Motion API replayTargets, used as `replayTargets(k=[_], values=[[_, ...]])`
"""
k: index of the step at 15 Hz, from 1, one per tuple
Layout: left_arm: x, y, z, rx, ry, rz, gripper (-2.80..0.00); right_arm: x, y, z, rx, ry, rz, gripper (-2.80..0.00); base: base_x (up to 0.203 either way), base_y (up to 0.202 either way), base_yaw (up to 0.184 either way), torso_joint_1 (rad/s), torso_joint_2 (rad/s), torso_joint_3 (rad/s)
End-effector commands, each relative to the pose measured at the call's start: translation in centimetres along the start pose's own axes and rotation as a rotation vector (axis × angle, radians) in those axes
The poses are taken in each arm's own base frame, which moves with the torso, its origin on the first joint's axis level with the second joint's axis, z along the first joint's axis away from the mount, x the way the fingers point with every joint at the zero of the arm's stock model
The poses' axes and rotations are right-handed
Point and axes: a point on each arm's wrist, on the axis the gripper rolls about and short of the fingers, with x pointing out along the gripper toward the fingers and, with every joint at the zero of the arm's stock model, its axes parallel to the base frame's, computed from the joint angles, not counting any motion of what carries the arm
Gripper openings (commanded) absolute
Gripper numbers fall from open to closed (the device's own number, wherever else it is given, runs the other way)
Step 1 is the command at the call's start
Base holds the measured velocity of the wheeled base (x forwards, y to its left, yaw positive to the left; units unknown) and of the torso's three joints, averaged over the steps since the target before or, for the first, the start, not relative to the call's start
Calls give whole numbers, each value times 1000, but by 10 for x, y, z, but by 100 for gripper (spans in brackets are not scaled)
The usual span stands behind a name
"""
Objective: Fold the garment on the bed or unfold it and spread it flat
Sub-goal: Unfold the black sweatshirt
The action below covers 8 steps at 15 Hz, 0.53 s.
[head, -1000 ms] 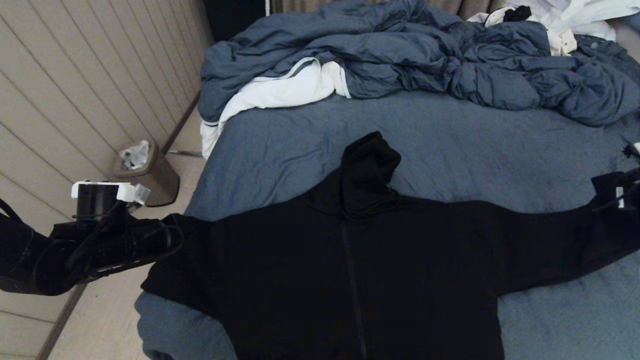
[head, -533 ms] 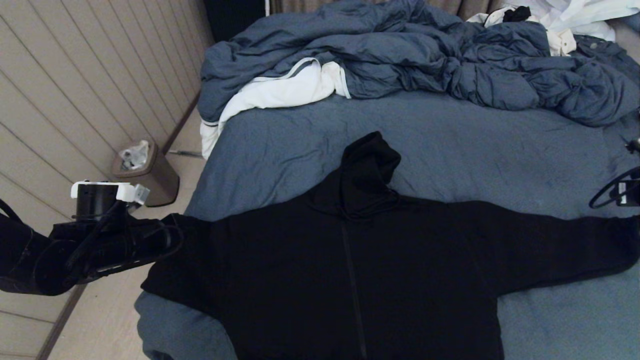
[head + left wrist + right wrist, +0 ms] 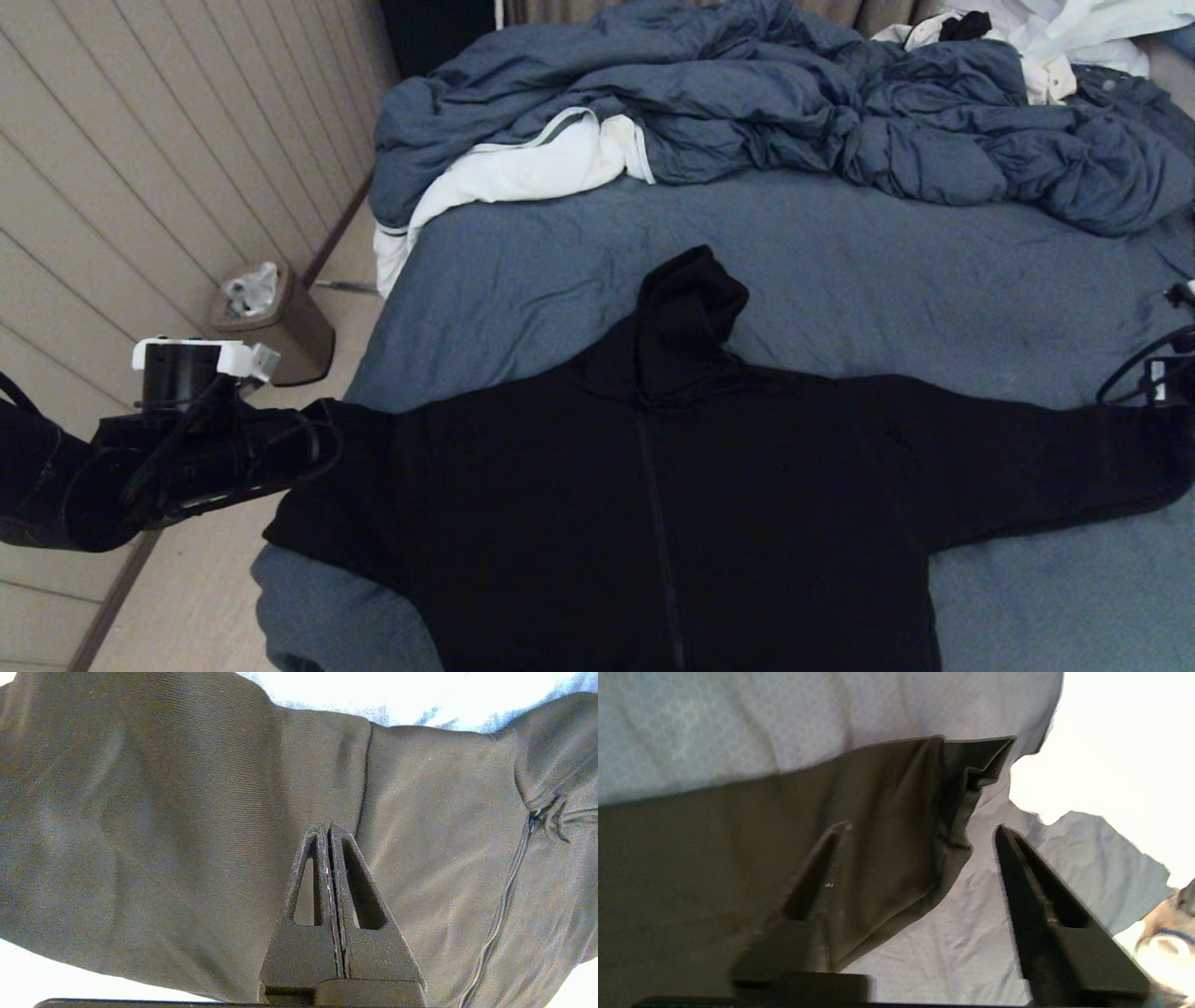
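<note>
Both sleeves lie stretched across the bed (image 3: 840, 261), hoodie (image 3: 653, 504) front-up. Left claw (image 3: 329, 858), pressed shut, sits over the left sleeve, gripping nothing visible. Right claw (image 3: 920, 868) gapes empty above the cuff (image 3: 966, 774); best lift clear without snagging it.

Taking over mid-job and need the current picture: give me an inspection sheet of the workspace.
Surface: bed, blue-grey sheet, lightly creased.
Job's things: black hoodie face up, zipper centred, sleeves spread, hood upward.
Clutter: rumpled duvet with white lining at the far end; white clothing far right.
Grippers: left claw shut, over the left sleeve at the bed's left edge; right claw open, over the right cuff, not gripping.
Cables: black loop at the right wrist.
Surroundings: panelled wall, brown waste bin on the floor.
</note>
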Motion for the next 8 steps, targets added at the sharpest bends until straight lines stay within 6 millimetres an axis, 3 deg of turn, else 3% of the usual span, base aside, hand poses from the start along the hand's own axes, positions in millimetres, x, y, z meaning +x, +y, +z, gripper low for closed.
replayTargets(k=[1, 8], values=[[0, 0, 0, -2, -2, -3, -280, -1, 2, -5, -2, 12, 23, 0, 0, 0, 0, 0, 0, 0], [-5, -1, 0, 5, -7, -6, -280, -31, 11, 1, 86, -27, 134, 0, 0, 0, 0, 0, 0, 0]])
